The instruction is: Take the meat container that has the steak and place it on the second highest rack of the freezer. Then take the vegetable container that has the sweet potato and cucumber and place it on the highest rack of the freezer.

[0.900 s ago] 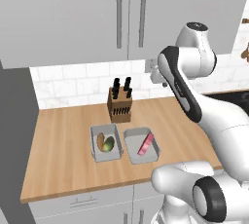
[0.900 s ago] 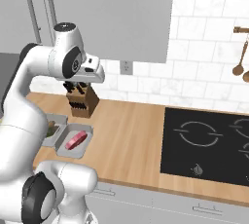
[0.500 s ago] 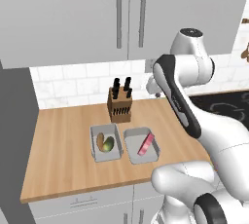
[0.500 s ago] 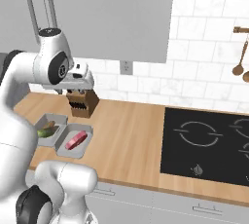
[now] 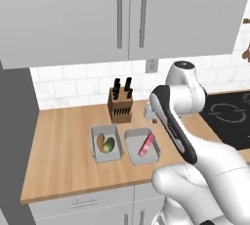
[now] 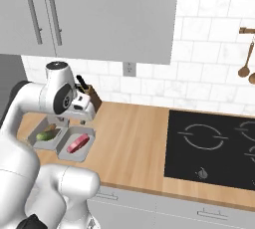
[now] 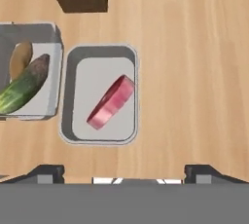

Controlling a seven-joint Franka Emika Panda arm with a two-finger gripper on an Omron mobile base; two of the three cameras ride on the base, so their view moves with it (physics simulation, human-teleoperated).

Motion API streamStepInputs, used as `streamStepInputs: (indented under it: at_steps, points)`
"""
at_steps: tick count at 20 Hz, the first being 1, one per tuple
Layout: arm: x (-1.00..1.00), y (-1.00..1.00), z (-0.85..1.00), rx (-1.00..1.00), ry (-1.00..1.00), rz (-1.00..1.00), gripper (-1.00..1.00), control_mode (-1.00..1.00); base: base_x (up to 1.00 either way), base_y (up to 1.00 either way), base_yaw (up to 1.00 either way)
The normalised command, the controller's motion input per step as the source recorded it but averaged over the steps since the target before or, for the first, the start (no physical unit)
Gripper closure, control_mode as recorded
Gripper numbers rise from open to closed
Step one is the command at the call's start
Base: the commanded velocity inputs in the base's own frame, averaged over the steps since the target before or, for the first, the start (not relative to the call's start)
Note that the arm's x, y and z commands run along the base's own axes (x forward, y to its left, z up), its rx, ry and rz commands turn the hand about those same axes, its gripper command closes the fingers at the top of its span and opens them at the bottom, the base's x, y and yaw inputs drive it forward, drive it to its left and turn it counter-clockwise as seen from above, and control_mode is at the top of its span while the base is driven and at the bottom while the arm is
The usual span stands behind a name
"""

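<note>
The wooden counter [image 5: 63,165] carries everything here, and the knife block [image 5: 121,105] standing at its back by the tiled wall serves as the landmark. In front of the knife block, nearer the counter's edge, two grey trays sit side by side, close together but seemingly not touching. The vegetable container [image 7: 30,72] lies forward and to the left of the block, as the left base camera sees it, and holds the sweet potato [image 7: 20,58] with the cucumber [image 7: 22,89] laid against it. The meat container [image 7: 101,94] lies forward and slightly right of the block, the steak [image 7: 111,102] resting diagonally inside with bare tray floor all around it. The gripper [image 7: 124,172] hangs roughly above the meat container, looking straight down, its jaws spread wide and empty; that stance probably suits coming down over a tray wall, since the steak tray goes first. A dark grey panel at the far left of the block may be the freezer [image 5: 14,136], though too little shows to be sure.
</note>
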Motion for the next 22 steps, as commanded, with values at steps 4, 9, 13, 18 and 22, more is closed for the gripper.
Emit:
streamStepInputs:
  at_steps: [4, 9, 13, 18, 22]
  points:
    - [-0.02, -0.06, -0.94, 0.15, 0.42, -0.25, -1.00, -1.00, 0.00, 0.00, 0.00]
    - [0.01, -0.02, -1.00, 0.11, 0.32, -0.11, -1.00, -1.00, 0.00, 0.00, 0.00]
    - [0.29, 0.00, -0.78, 0.04, 0.04, -0.04, -1.00, -1.00, 0.00, 0.00, 0.00]
    - [0.11, -0.09, -0.48, 0.00, 0.00, -0.11, -1.00, -1.00, 0.00, 0.00, 0.00]
    - [0.35, 0.00, -0.37, 0.00, 0.00, -0.12, -1.00, -1.00, 0.00, 0.00, 0.00]
